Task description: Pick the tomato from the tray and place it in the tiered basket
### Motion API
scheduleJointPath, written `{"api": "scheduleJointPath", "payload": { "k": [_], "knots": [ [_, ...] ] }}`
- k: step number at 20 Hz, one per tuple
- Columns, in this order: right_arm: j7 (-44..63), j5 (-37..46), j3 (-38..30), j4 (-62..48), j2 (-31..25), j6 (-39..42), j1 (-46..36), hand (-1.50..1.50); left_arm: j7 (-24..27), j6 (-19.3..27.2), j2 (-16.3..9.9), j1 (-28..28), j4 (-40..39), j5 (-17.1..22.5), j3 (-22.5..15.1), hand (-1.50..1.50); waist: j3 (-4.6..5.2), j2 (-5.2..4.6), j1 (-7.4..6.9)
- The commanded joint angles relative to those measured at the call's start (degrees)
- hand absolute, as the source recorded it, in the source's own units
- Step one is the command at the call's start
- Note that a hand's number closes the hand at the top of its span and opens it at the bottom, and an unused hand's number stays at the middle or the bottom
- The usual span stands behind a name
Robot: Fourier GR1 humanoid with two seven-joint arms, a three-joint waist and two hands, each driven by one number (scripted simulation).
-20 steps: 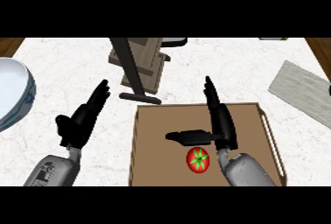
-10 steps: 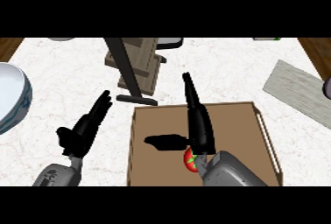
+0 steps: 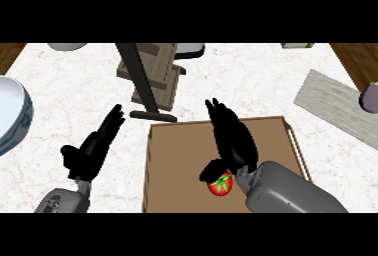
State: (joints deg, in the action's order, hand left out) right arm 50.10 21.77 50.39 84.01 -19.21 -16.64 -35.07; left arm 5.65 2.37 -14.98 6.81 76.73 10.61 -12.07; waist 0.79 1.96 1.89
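Observation:
A red tomato [image 3: 220, 185] with a green top lies near the front of the brown tray [image 3: 177, 165]. My right hand [image 3: 230, 137] hangs over the tray with straight fingers pointing away; its thumb sits just above the tomato and partly hides it. My left hand [image 3: 92, 150] rests open on the white counter to the left of the tray. The tiered basket [image 3: 151, 75], wooden shelves on a dark post, stands behind the tray's far left corner.
A white bowl with a blue rim [image 3: 11, 120] sits at the left edge. A grey board [image 3: 332, 107] lies at the right with a purple eggplant [image 3: 369, 96] beside it. A pale dish [image 3: 68, 46] shows at the back.
My right hand has moved left and back toward me, so its thumb now lies over the tomato. The view has shifted and the left hand has shifted slightly.

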Motion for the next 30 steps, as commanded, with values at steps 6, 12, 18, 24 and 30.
{"api": "scheduleJointPath", "payload": {
  "k": [6,12,18,24,30],
  "knots": [
    [32.54,-5.57,3.17,12.27,4.97,23.86,-10.54,-1.5,0.8,-0.64,-0.04,-1.17,-0.03,-0.2,-0.05,0.0,-0.48,-0.75,-0.63],
    [35.03,-6.08,1.7,12.11,5.91,25.7,-11.21,-1.5,2.41,-1.09,1.05,-2.37,-0.72,-0.28,-0.48,0.0,-0.47,-0.7,0.02],
    [35.11,-1.44,0.95,7.75,3.41,27.48,-10.09,-1.5,1.57,-1.28,0.18,-0.46,-0.18,-0.14,0.78,0.0,-0.5,-0.99,-0.16],
    [35.13,0.62,-0.08,6.62,5.05,26.96,-4.25,-1.5,0.7,-0.32,1.4,-0.4,0.2,-1.01,0.02,0.0,-0.62,-1.19,-0.03],
    [35.13,6.52,0.36,7.32,7.91,25.88,0.48,-1.5,-1.52,-1.8,0.12,0.88,1.7,-0.26,1.08,0.0,-0.69,-1.42,-0.93]
  ]
}}
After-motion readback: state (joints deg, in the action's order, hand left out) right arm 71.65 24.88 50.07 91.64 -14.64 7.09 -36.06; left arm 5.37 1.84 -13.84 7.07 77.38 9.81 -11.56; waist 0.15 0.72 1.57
